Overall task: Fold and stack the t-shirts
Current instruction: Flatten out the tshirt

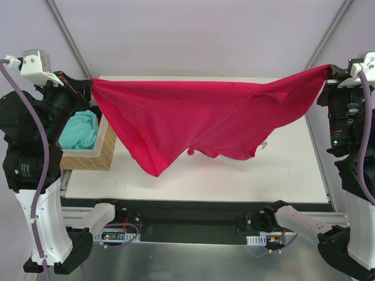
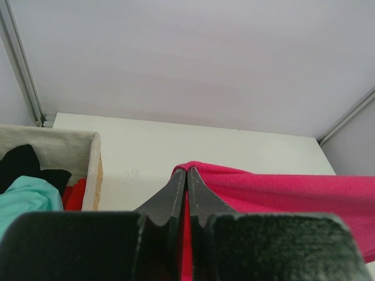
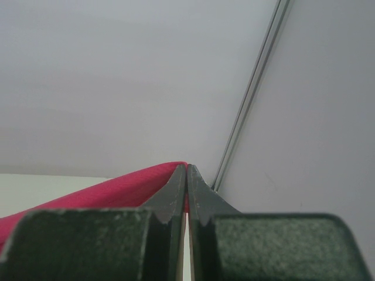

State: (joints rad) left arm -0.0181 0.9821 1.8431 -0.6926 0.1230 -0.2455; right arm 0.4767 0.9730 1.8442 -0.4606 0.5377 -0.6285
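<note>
I work in a robotics lab cell: plain pale panel walls (image 1: 193, 35), grey metal frame struts (image 1: 66, 35) left and right, a white tabletop (image 1: 293, 170), a black mounting rail (image 1: 193, 218) at its near edge.

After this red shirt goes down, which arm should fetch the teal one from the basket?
Probably left: the basket sits beside the left gripper; the right gripper is across the table.

The left arm (image 1: 26, 146) stands raised at the left edge of the table (image 1: 293, 175). The right arm (image 1: 357, 164) stands raised at its right edge. The left gripper (image 1: 88, 83) and right gripper (image 1: 329, 71) sit high above the table, facing inward. Each is clamped on one end of the red t-shirt (image 1: 199, 117), jaws pressed together.
</note>
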